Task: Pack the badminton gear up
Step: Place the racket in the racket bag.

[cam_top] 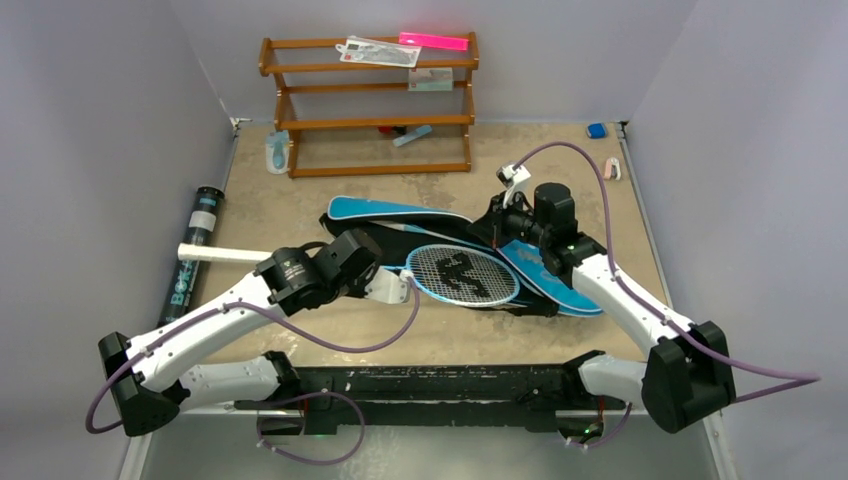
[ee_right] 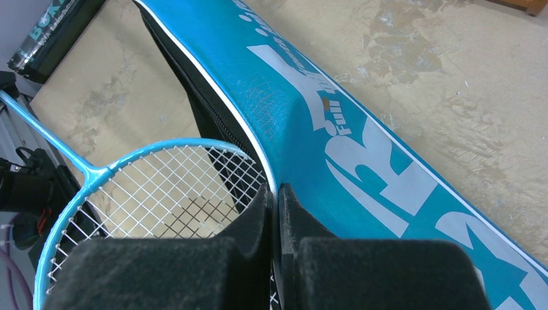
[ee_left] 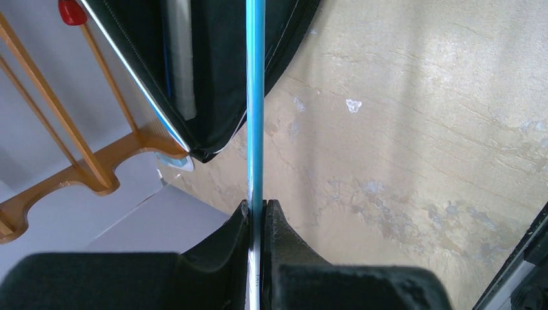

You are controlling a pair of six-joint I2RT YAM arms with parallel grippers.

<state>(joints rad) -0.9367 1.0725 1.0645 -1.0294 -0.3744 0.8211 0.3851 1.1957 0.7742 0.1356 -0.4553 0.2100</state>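
Observation:
A light-blue-framed racket (cam_top: 462, 275) lies across the open blue bag (cam_top: 400, 212), its white handle (cam_top: 225, 255) pointing left. My left gripper (cam_top: 400, 283) is shut on the racket's thin blue shaft (ee_left: 256, 97), its jaws (ee_left: 256, 205) pinching it just outside the bag's black mouth (ee_left: 213, 77). A pale handle-like rod (ee_left: 181, 64) shows inside the bag. My right gripper (cam_top: 497, 228) is shut on the bag's white-piped flap edge (ee_right: 276, 190), holding it above the racket head (ee_right: 161, 187). The long black tube (cam_top: 195, 250) lies along the left wall.
A brown wooden rack (cam_top: 370, 105) stands at the back with flat packets and a pink strip on it. A small blue bit (cam_top: 597, 130) and a pink bit (cam_top: 612, 168) lie at the back right. A blue-white item (cam_top: 277, 152) sits beside the rack. Grey walls close both sides.

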